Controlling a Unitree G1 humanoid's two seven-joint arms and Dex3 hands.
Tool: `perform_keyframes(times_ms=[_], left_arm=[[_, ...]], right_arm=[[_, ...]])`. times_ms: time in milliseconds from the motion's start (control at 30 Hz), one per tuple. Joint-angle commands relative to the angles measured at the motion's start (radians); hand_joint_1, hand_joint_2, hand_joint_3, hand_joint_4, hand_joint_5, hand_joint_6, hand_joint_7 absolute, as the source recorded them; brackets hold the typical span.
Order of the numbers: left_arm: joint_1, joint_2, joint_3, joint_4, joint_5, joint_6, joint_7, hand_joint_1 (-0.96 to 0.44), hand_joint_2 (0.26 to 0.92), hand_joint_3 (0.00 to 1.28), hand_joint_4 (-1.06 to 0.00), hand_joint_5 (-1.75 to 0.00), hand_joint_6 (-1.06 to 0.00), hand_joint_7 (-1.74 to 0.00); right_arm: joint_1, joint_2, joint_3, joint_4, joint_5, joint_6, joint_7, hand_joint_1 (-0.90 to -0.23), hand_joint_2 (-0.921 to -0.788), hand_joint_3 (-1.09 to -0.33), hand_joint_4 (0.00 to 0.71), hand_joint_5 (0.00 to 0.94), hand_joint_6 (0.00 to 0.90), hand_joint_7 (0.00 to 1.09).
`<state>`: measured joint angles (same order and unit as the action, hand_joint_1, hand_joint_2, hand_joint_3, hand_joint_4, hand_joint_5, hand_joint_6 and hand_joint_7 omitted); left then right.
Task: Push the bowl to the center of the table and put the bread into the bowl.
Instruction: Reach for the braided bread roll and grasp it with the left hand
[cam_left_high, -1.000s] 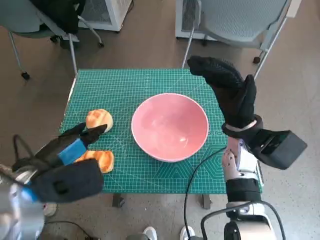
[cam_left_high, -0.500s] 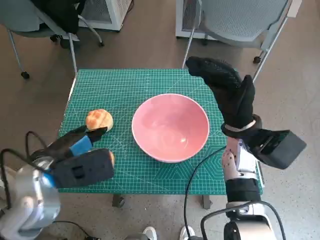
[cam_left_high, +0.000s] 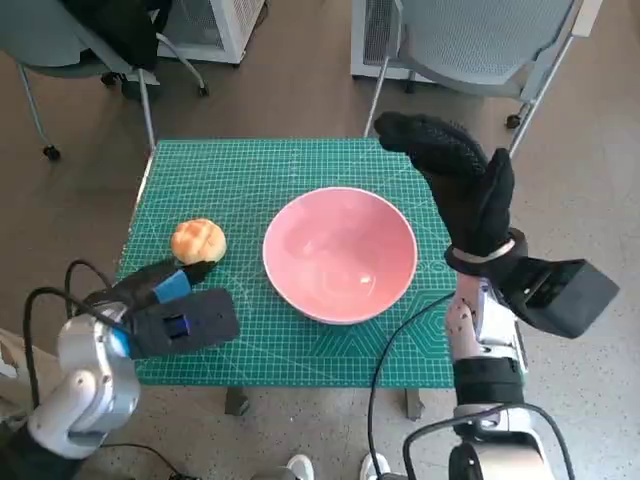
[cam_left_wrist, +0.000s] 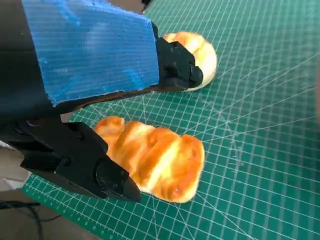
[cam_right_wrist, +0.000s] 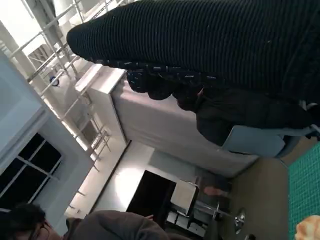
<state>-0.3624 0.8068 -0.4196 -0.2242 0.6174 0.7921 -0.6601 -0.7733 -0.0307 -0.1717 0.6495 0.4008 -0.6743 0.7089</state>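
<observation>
The pink bowl (cam_left_high: 340, 252) stands empty near the middle of the green mat (cam_left_high: 280, 165). A round bun (cam_left_high: 198, 240) lies to its left. My left hand (cam_left_high: 160, 285) hangs low over the mat's near left corner and hides the long bread in the head view. In the left wrist view the long golden bread (cam_left_wrist: 155, 157) lies on the mat between the spread black fingers (cam_left_wrist: 175, 70) of my left hand (cam_left_wrist: 90, 55), with the round bun (cam_left_wrist: 197, 50) just beyond. My right hand (cam_left_high: 455, 185) is raised over the mat's right edge, fingers straight, holding nothing.
Grey chairs (cam_left_high: 470, 40) and a white cabinet (cam_left_high: 210, 25) stand behind the table. A black cable (cam_left_high: 400, 330) crosses the mat's near right corner. A person (cam_right_wrist: 110, 225) shows in the right wrist view.
My left hand has moved down and forward over the long bread, which is now hidden in the head view. The right hand, the bowl and the round bun have stayed put.
</observation>
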Motion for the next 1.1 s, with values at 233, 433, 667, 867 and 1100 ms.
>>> perform_keyframes(times_ms=[233,433,667,867,1100], left_arm=[[-0.038,-0.036,-0.029,0.113,0.029,-0.030,-0.025,-0.14,0.692,0.00,-0.08,0.00,-0.29,0.00],[-0.047,-0.049,-0.031,0.157,0.024,-0.043,-0.034,-0.14,0.692,0.00,-0.09,0.00,-0.31,-0.01],[-0.044,-0.065,-0.036,0.193,0.032,-0.051,-0.029,-0.14,0.697,0.01,-0.14,-0.02,-0.39,-0.04],[-0.039,-0.077,-0.036,0.230,0.043,-0.065,-0.017,-0.12,0.712,0.01,-0.27,-0.06,-0.46,-0.06],[-0.043,-0.093,-0.032,0.275,0.051,-0.071,-0.006,-0.04,0.744,0.02,-0.50,-0.39,-0.58,-0.04]], right_arm=[[0.028,0.001,-0.002,-0.004,0.010,0.012,0.007,-0.676,-0.921,-0.863,0.088,0.000,0.073,0.17],[0.030,0.001,-0.001,-0.007,0.010,0.012,0.006,-0.675,-0.921,-0.864,0.086,0.000,0.068,0.17],[0.032,0.004,0.001,-0.012,0.007,0.014,0.001,-0.675,-0.921,-0.864,0.086,0.000,0.063,0.18],[0.033,0.004,0.001,-0.015,0.007,0.017,0.000,-0.675,-0.921,-0.864,0.086,0.000,0.058,0.19],[0.031,0.004,0.001,-0.011,0.005,0.017,-0.001,-0.675,-0.921,-0.864,0.086,0.000,0.052,0.21]])
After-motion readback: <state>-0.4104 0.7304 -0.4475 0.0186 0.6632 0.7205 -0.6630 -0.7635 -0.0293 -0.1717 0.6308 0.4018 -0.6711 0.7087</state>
